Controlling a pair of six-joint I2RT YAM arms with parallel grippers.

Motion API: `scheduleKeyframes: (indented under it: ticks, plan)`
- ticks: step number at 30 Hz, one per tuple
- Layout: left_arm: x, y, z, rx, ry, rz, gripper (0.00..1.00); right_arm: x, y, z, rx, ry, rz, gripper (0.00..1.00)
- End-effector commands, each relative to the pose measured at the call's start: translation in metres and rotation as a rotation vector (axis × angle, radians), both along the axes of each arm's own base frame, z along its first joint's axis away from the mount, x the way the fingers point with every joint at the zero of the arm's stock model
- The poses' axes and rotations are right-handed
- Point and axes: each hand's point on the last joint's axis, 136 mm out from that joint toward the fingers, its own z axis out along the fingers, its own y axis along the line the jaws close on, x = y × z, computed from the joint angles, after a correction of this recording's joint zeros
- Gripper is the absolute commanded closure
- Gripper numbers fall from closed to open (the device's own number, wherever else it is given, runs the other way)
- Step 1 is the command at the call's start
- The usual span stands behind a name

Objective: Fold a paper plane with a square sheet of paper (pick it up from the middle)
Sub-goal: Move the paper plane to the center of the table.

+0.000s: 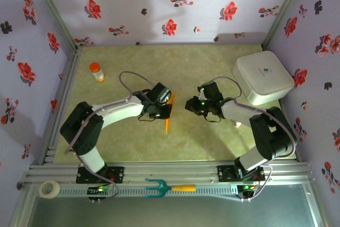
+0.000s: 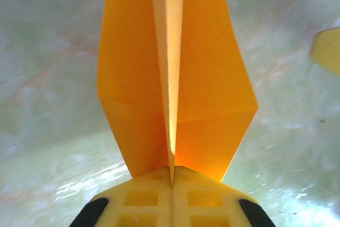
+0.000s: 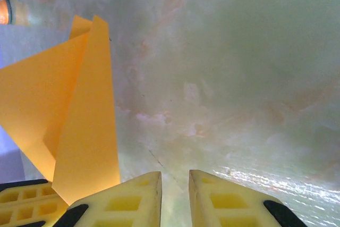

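The left claw [image 2: 171, 178] is closed on the paper plane [image 2: 175, 78], with both yellow fingers pressed together on the centre crease at the wide end. The plane is a narrow orange dart whose wings spread to either side of the crease. In the top view it sits at the middle of the counter [image 1: 212, 142], its point [image 1: 168, 123] directed toward the near edge and projecting below the left claw [image 1: 162, 109].

The right claw [image 3: 175, 184] stands just beside the plane [image 3: 69, 115], with its fingers a narrow gap apart and nothing between them.

An orange-capped bottle [image 1: 96, 71] stands at the far left and a white box [image 1: 263, 78] at the far right. A teal fork [image 1: 159, 188] lies on the near rail.
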Motion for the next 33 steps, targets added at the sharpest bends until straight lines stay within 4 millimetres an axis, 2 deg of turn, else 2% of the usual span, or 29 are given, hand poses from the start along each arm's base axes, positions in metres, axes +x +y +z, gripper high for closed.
scheduleKeyframes:
  ticks: [1, 21, 33]
  plan:
    - [-0.007, 0.029, -0.017, 0.214, 0.005, -0.008, 1.0, -0.004, -0.009, -0.003, -0.023, 0.014, -0.032, 0.78]
    - [-0.008, 0.023, -0.023, 0.243, 0.017, 0.002, 0.99, -0.008, -0.007, -0.016, -0.013, 0.053, -0.03, 0.77]
    - [-0.009, 0.017, -0.029, 0.243, 0.038, -0.019, 0.92, -0.009, -0.008, -0.018, -0.017, 0.061, -0.028, 0.76]
